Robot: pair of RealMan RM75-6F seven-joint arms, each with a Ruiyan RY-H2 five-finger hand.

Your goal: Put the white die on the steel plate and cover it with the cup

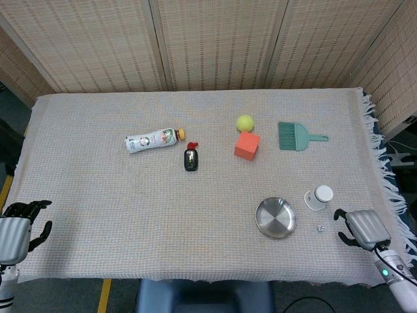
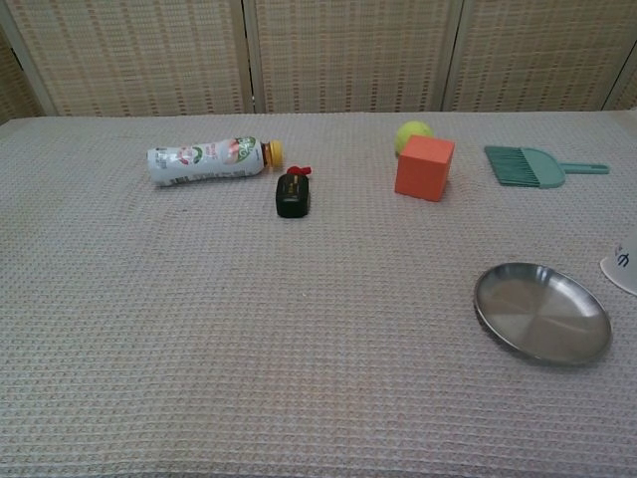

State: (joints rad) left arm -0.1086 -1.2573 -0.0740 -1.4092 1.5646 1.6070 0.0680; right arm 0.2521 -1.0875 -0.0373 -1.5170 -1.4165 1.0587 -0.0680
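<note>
Head view showed the white die [image 1: 320, 227] on the bench, between the steel plate [image 1: 275, 217] and the empty, loosely curled right hand [image 1: 362, 228], the cup [image 1: 318, 197] nearby. Pickup seemed pending: reach, pinch.
</note>
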